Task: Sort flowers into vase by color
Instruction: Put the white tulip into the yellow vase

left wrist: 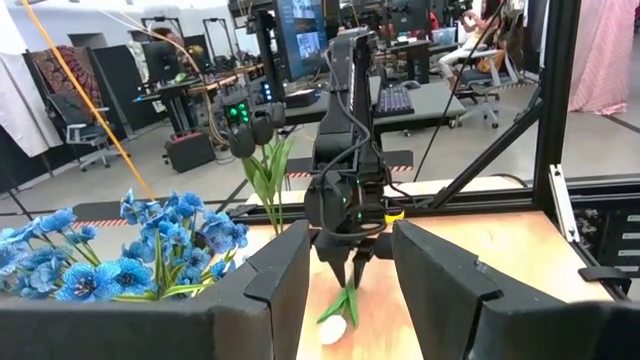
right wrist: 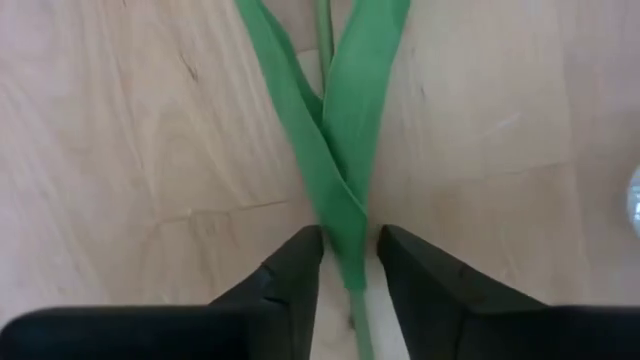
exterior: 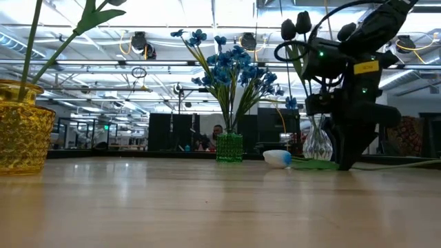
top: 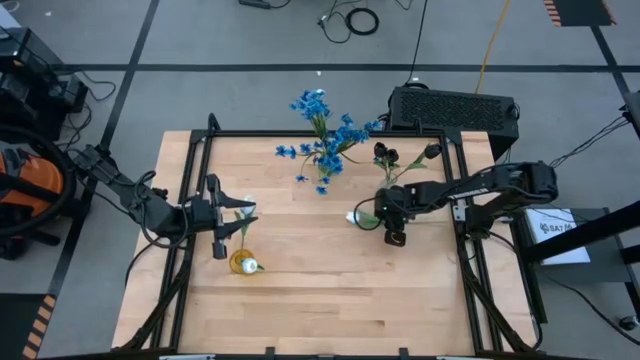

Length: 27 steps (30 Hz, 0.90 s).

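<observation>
The right gripper [right wrist: 350,262] points straight down at the pale wooden table [top: 320,290], its dark fingers [right wrist: 295,262] part open around the thin green stem of a white tulip [exterior: 278,158] that lies flat on the boards, bloom toward the table's middle. That arm reaches in low from the right edge.

The left gripper [top: 222,222] hangs beside the yellow faceted glass vase [exterior: 22,131], which holds a green stem; its fingers stand apart, holding nothing.

Blue clustered flowers [exterior: 231,72] fill a green vase [exterior: 229,147]; dark tulips [exterior: 296,26] stand in a clear vase [exterior: 318,141].
</observation>
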{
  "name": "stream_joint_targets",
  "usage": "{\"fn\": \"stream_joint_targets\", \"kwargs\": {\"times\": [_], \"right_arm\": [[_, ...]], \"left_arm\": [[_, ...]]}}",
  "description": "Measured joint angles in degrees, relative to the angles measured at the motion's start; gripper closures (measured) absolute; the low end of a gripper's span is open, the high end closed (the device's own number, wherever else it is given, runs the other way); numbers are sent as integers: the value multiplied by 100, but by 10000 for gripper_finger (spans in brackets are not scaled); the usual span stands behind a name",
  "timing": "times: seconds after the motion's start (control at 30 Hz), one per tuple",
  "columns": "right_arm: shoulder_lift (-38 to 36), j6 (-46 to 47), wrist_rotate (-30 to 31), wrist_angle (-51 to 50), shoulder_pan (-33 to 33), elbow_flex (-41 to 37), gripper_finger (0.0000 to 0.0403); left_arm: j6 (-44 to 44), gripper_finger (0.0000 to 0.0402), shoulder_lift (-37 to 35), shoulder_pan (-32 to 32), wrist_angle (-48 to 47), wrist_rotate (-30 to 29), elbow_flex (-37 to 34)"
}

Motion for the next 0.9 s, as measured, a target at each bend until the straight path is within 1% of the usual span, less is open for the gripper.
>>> {"fn": "stream_joint_targets", "kwargs": {"times": [0.07, 0.17, 0.23, 0.33, 0.43, 0.53, 0.77, 0.9], "right_arm": [[-11, -41, 23, -106, -2, 88, 284], [-42, -33, 49, -176, -2, 291, 285], [-45, 50, 60, -312, -2, 395, 294], [-30, 238, 317, -566, -9, 436, 316], [-14, 374, 361, -823, -26, 437, 328], [-14, 386, 365, -827, -18, 437, 322], [22, 307, 371, -825, -20, 434, 292], [152, 361, 360, -644, -10, 295, 289]], "left_arm": [[0, 249, 0, 0, -11, 1, 0], [0, 249, 0, 0, -20, 1, 0], [0, 249, 0, 0, -26, 1, 0], [-2, 249, 0, 0, -24, 1, 0], [-2, 249, 0, 0, -26, 1, 0], [0, 249, 0, 0, -26, 1, 0], [0, 249, 0, 0, -25, 1, 0], [0, 249, 0, 0, -26, 1, 0]]}}
